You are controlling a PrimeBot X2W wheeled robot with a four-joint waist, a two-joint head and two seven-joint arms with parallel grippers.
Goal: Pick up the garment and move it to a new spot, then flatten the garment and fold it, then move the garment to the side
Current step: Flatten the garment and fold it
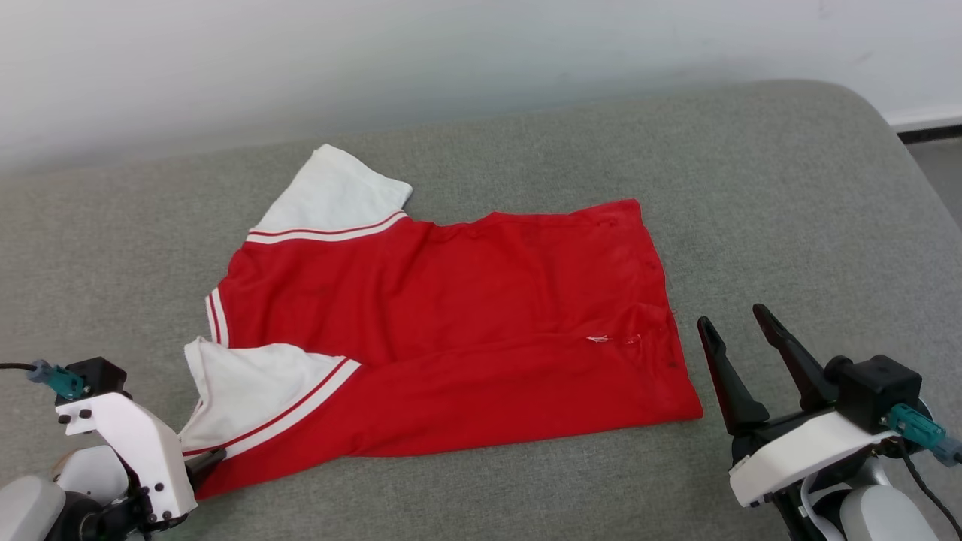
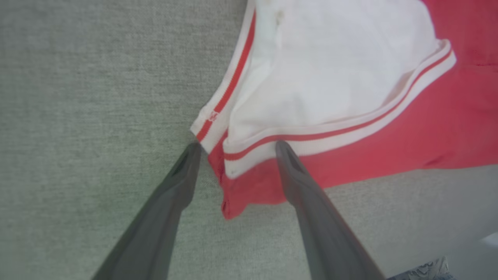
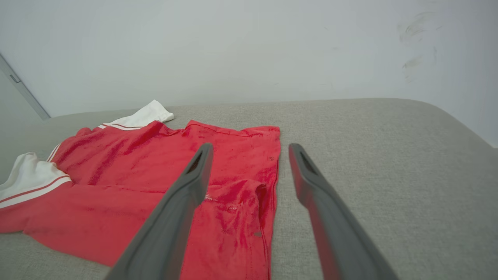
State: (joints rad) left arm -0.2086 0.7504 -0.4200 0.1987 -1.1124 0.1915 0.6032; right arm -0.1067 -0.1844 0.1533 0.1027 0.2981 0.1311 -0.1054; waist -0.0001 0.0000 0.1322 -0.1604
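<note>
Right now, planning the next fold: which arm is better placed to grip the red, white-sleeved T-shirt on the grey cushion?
Left, probably. The left gripper is open, fingertips either side of the striped sleeve corner of the red white-sleeved T-shirt. The right gripper, also open, stands beside the hem, apart from it.

Red garment [image 1: 451,330] w/ white striped-trim sleeves, folded lengthwise, plain side up, flat on grey cushion.

The red white-sleeved jersey T-shirt [image 1: 451,330] lies on the grey padded fabric bench [image 1: 789,188], sleeves left, hem right. At its near-left corner sits the left gripper [image 2: 237,144]; just right of its hem, the right gripper [image 1: 731,316].
</note>
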